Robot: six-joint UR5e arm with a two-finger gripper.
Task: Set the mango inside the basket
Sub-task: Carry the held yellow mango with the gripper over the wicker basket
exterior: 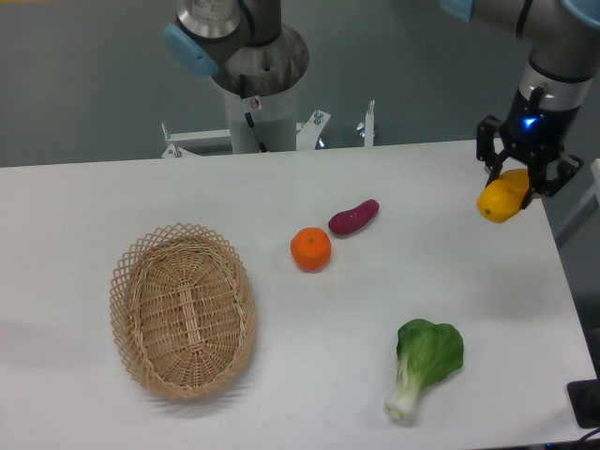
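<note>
Since I hold the smooth yellow-orange mango (502, 200) only by its upper end, it could slip out or swing loose on the long carry. From the fixed camera, my gripper (521, 184) is clenched on it, most of the fruit hanging below my jaws. The oval tan wicker basket (183, 311) lies well apart from them, empty.
</note>
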